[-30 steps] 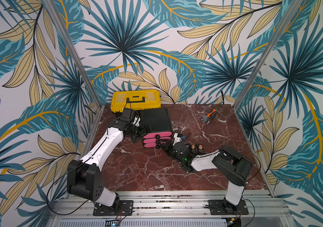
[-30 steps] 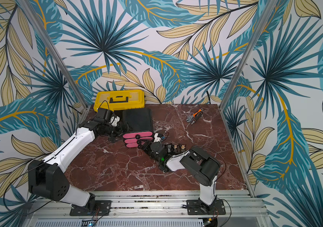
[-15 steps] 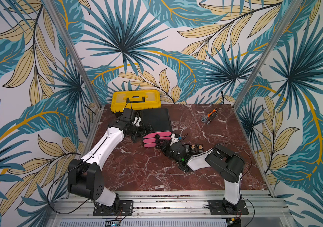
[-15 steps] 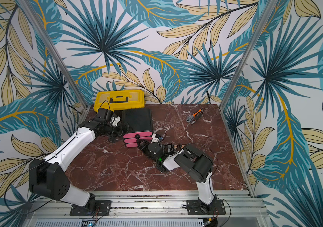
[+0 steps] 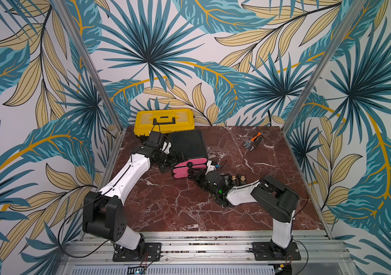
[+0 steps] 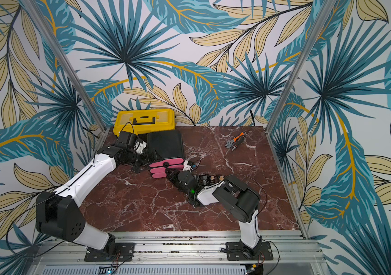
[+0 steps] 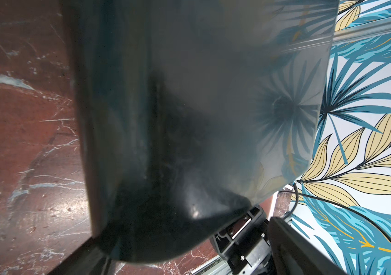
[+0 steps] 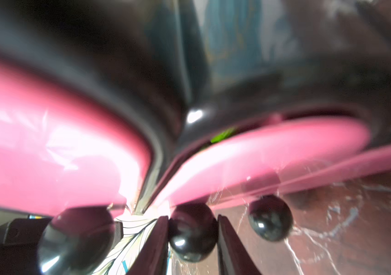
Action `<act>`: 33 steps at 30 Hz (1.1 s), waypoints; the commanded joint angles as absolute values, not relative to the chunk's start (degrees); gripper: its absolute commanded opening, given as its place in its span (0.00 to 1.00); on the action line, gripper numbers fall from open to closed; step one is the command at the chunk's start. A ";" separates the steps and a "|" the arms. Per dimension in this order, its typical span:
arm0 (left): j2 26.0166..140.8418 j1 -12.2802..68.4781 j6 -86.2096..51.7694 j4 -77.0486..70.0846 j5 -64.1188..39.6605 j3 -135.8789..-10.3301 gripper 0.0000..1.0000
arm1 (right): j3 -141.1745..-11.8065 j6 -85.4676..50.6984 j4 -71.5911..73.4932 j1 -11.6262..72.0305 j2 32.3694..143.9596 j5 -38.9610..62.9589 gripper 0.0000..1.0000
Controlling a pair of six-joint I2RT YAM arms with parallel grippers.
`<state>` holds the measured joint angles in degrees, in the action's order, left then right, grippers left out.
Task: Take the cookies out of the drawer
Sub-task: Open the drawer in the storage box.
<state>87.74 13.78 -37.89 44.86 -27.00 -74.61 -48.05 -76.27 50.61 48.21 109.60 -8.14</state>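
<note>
right gripper (image 8: 193, 218): jaws closed onto the middle knob (image 8: 193, 235), one finger (image 8: 158, 247) against each side of it. the knob sits on a pink drawer front (image 8: 273, 152) of the black drawer unit (image 5: 188, 145). two further black knobs flank it, on the other pink fronts.

a narrow gap shows behind that front. a green sliver (image 8: 223, 135) is visible in the gap; the view is too blurred to tell what it is.

cookies (image 5: 236, 179): in both top views, several dark packets with tan biscuit prints lie on the marble table (image 5: 170, 209), just beside my right forearm and near the drawer fronts. their count cannot be read.

left gripper (image 5: 167, 163): placed against the left side of the drawer unit. its jaws are wide apart, and the left wrist view shows mostly the unit's glossy black wall.

at the back of the table: a yellow toolbox (image 5: 164, 121) behind the unit, and an orange-handled wrench (image 5: 253, 141) well apart to the right.
</note>
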 commanded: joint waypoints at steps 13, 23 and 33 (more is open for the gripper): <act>87.22 11.71 -36.74 45.60 -25.58 -76.92 1.00 | -47.56 -73.65 18.57 53.68 93.92 -6.41 0.21; 85.11 11.76 -37.47 45.07 -25.25 -73.96 1.00 | -46.16 -73.17 12.19 55.89 91.00 -6.40 0.22; 83.76 11.46 -37.82 45.66 -24.57 -74.42 1.00 | -48.02 -72.27 8.69 57.50 91.34 -6.80 0.22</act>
